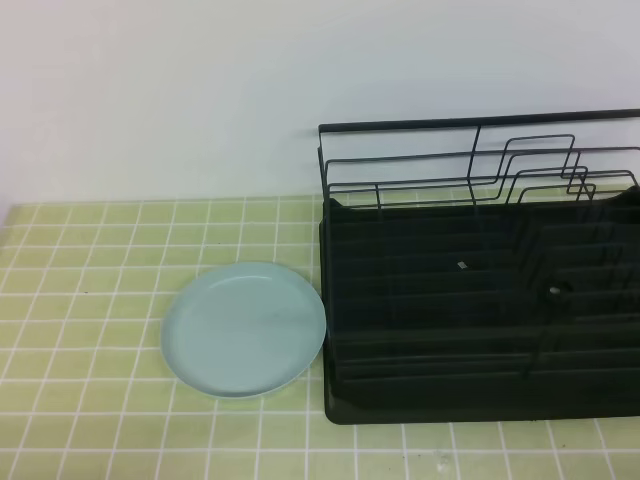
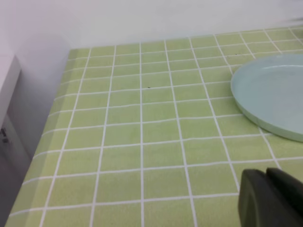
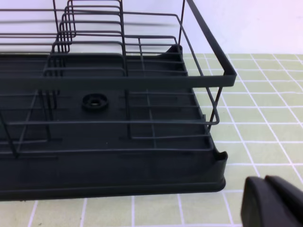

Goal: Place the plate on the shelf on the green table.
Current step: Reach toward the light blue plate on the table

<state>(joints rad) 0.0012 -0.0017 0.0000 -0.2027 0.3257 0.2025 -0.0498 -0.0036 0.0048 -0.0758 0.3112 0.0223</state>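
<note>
The pale blue-green plate lies flat on the green table, its right rim touching or nearly touching the left edge of the black shelf, a dish rack with wire dividers at its back right. No gripper shows in the exterior high view. In the left wrist view the plate is at the right edge, and my left gripper shows as dark fingertips pressed together at the bottom right, short of the plate. In the right wrist view my right gripper looks the same, beside the shelf's near right corner. Both are empty.
A white wall runs behind the table. In the left wrist view the table ends at its left edge, with a white cabinet beyond. Bare tiles lie right of the shelf. A round drain knob sits in the shelf's tray.
</note>
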